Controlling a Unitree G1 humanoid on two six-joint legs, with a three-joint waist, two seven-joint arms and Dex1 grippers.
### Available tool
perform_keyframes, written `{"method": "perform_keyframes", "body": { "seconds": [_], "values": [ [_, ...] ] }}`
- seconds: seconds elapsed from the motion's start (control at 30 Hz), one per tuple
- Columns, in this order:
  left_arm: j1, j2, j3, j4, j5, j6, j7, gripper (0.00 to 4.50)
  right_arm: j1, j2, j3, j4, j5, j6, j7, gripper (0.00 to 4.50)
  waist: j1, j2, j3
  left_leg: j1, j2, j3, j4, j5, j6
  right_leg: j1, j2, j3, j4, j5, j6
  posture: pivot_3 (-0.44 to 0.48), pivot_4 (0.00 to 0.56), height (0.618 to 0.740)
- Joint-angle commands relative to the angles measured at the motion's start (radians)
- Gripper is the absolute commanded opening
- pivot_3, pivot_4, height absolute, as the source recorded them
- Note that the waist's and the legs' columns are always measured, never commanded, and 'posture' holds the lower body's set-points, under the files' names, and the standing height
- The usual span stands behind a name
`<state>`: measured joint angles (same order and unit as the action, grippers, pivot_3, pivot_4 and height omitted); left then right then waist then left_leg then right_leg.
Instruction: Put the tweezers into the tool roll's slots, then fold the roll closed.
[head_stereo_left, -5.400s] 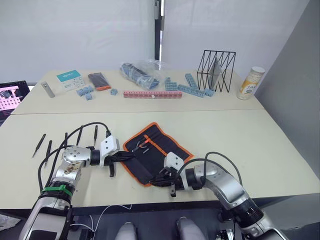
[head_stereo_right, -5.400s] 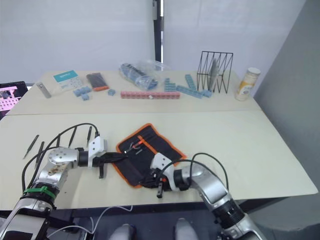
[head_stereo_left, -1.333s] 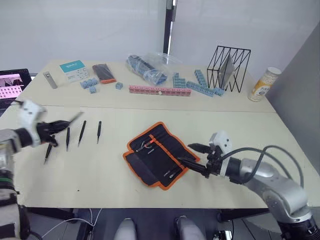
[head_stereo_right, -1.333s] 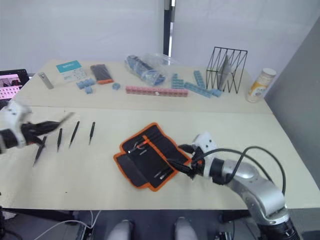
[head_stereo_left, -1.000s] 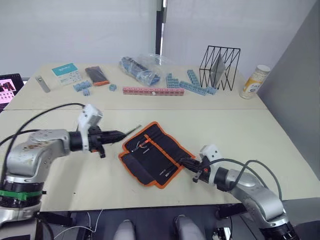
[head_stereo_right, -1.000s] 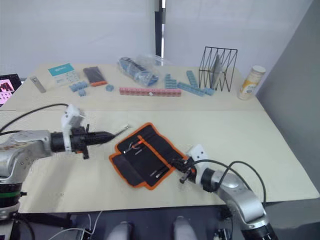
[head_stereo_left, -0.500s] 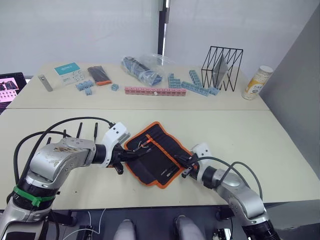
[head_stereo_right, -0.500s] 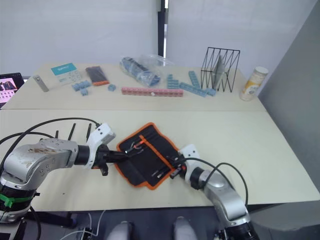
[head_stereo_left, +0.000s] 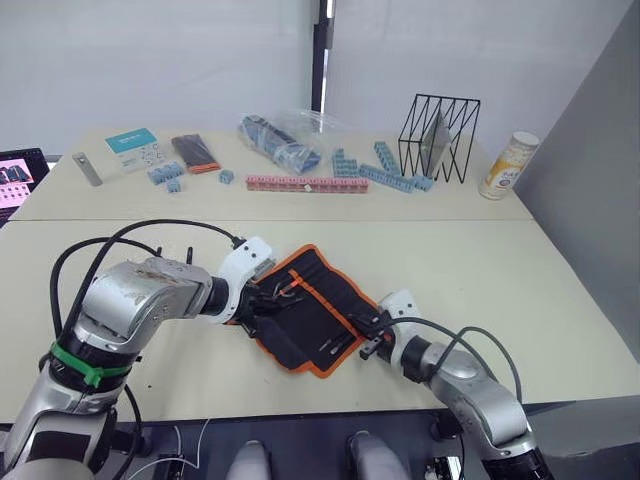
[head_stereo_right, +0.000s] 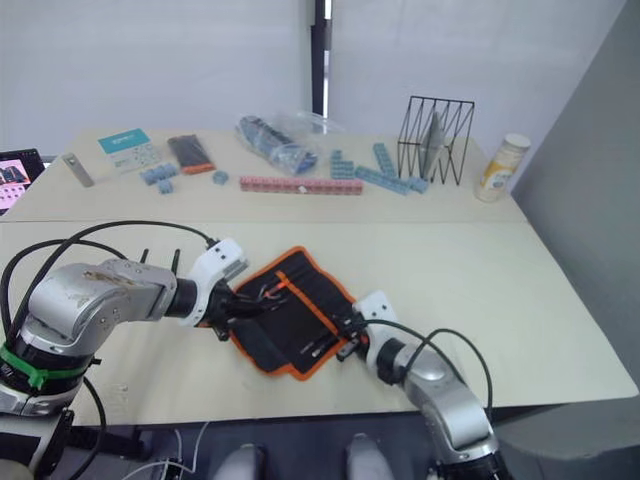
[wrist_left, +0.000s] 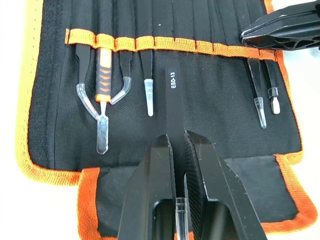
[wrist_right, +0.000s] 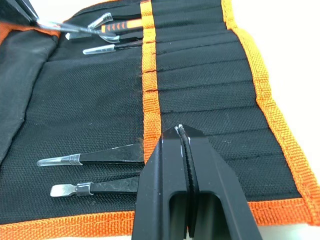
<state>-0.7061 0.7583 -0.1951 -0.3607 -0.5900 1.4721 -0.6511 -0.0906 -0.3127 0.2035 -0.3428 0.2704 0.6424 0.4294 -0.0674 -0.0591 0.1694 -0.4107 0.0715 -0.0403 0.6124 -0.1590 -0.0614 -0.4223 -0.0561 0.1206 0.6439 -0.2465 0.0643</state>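
The left gripper (wrist_left: 176, 145), fingers pinching black tweezers (wrist_left: 172, 107) over the open tool roll (head_stereo_left: 310, 310) on the worktop, should aim squarely for an empty slot (wrist_left: 172, 44), while the right gripper's (wrist_right: 183, 137) pressed-together fingers pin the fabric.

The left pincer (wrist_left: 179, 142), gripping a black tweezer (wrist_left: 172, 105), has advanced from the 9 o'clock edge onto the tool roll (head_stereo_left: 312, 307); its tip approaches the slots (wrist_left: 172, 45).
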Motion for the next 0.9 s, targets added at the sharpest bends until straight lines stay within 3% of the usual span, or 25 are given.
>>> {"method": "perform_keyframes", "body": {
  "seconds": [0.03,0.47,0.9],
  "values": [
    [-0.046,-0.017,-0.012,0.016,0.014,0.053,0.033,0.0,0.069,-0.002,0.06,0.087,-0.004,0.123,-0.001,0.01,0.0,-0.001,-0.003,0.001,0.0,0.0,-0.001,0.0,0.0,0.001,0.0,0.0,0.0,-0.001,0.0,0.0,0.15,0.717],
    [-0.04,-0.015,-0.155,0.012,0.079,-0.032,0.067,0.0,0.054,0.018,0.055,0.104,-0.017,0.11,-0.02,0.01,-0.002,-0.004,-0.007,0.004,0.0,0.0,-0.003,0.0,0.0,0.002,0.0,0.001,0.0,-0.001,-0.001,0.0,0.15,0.717],
    [-0.064,-0.122,-0.204,0.127,0.176,-0.14,0.094,0.0,0.058,0.02,0.054,0.088,-0.021,0.111,-0.025,0.01,0.0,-0.004,-0.009,0.004,0.0,0.0,-0.002,0.0,0.0,0.003,0.0,0.001,-0.001,-0.001,-0.001,0.0,0.15,0.717]
  ]
}}
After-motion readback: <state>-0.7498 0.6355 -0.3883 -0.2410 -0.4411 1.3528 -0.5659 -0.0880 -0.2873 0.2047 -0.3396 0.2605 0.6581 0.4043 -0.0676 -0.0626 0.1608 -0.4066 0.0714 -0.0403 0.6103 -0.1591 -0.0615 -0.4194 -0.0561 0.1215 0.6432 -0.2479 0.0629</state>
